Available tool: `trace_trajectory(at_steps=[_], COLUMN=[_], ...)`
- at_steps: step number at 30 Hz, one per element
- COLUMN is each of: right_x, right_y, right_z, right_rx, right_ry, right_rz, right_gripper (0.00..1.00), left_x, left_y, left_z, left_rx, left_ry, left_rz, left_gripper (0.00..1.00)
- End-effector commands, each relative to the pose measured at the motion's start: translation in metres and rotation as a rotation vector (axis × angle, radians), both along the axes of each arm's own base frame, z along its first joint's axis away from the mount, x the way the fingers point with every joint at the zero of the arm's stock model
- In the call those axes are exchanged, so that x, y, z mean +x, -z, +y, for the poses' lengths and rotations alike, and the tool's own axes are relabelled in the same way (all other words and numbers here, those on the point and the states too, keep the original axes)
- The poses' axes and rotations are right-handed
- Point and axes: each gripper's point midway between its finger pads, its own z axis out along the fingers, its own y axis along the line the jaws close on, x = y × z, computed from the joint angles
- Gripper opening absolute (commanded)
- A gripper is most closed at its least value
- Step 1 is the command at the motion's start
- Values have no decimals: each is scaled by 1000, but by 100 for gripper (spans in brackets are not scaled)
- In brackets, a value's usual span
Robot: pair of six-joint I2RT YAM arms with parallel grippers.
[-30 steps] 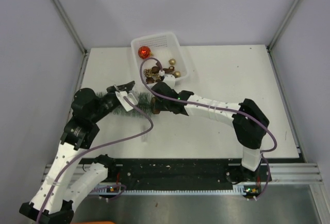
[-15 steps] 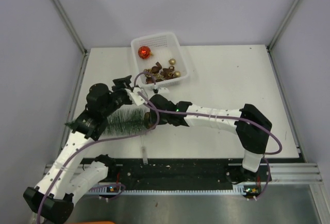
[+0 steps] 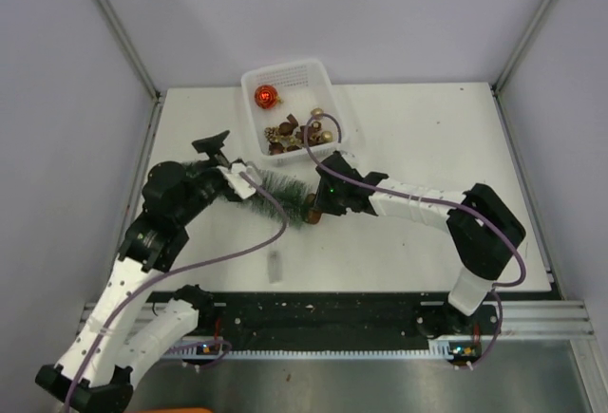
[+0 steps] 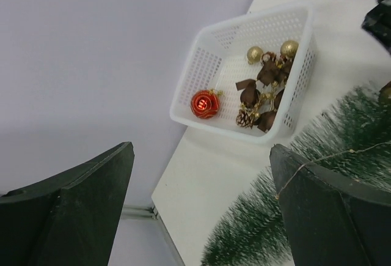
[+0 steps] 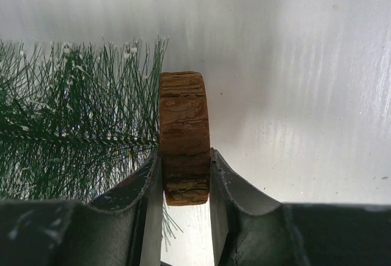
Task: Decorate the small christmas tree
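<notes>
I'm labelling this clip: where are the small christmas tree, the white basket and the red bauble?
small christmas tree (image 3: pixel 277 195), top external view, mid-length bristles.
white basket (image 4: pixel 206 69), left wrist view, mesh side wall.
red bauble (image 4: pixel 204 104), left wrist view, ball's centre.

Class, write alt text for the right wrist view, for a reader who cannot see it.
The right hand grips the wooden base of the small christmas tree, seen edge-on between its two dark fingers. Frosted green bristles spread to the left above a white table.
</notes>
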Motion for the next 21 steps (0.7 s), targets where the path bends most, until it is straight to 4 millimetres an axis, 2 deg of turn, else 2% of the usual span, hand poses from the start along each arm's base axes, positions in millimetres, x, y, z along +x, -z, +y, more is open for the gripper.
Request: trace_trajectory(at_steps=[1, 5, 9, 13, 17, 21], right_x=[13, 15, 15, 16, 16, 22], right_y=[-42, -43, -43, -44, -44, -44], right_z=[9, 20, 36, 45, 47, 43], right_rx=[162, 206, 244, 283, 338, 424], right_ry=[26, 7, -17, -20, -11, 15], right_rz=[-41, -21, 11, 21, 47, 63], right_gripper=[0, 0, 0, 0, 0, 0], left_x=[-46, -74, -90, -110, -126, -131], left_y=[-29, 25, 58, 94, 117, 125], left_z=[-8, -10, -12, -5, -1, -1], left_rx=[-90, 29, 91, 240, 317, 359], left_ry=[124, 224, 282, 357, 418, 462], left_rz=[-23, 87, 219, 332, 400, 401], left_gripper=[99, 99, 99, 99, 99, 99])
